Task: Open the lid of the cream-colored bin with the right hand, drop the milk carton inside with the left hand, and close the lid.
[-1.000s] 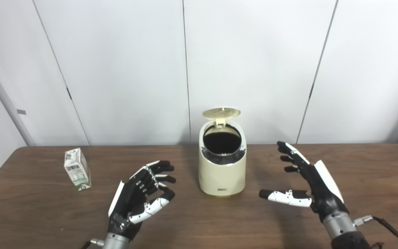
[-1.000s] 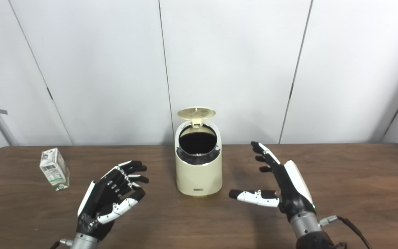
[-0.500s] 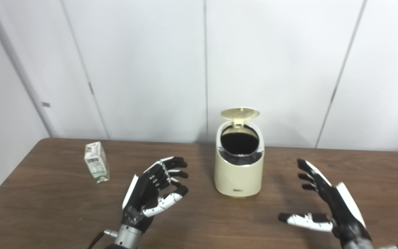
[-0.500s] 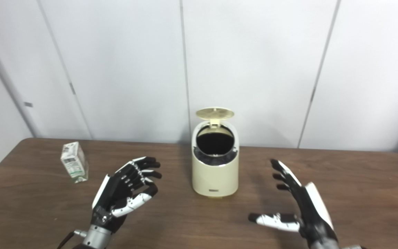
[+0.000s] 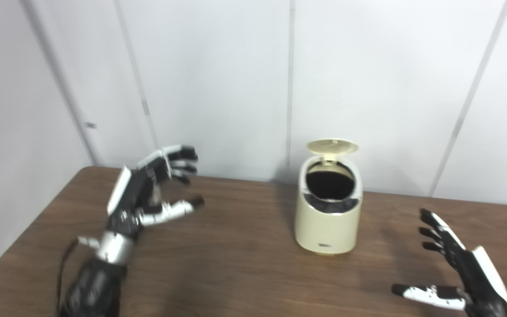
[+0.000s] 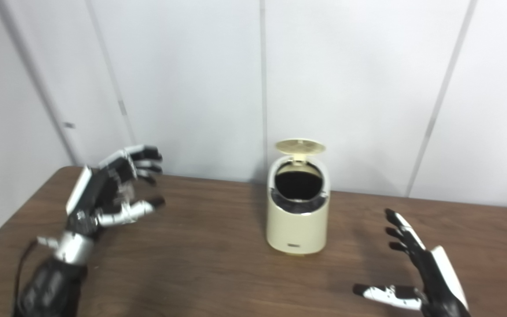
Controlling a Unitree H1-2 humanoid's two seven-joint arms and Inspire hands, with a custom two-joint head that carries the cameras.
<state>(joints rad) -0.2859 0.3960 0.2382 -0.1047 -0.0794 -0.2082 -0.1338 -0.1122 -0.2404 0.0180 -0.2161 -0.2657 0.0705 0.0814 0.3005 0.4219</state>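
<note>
One cream bin (image 5: 327, 220) stands right of the middle on the brown surface (image 5: 236, 259) with its lid (image 5: 332, 146) up and a tiny front label too small to read, while the left robot hand (image 5: 152, 189) and right robot hand (image 5: 460, 273) are both spread and hold nothing.

Even, bright light overhead; soft shadows lie on the desk (image 5: 244, 264); the left hand (image 5: 148, 193) is slightly motion-blurred.
</note>
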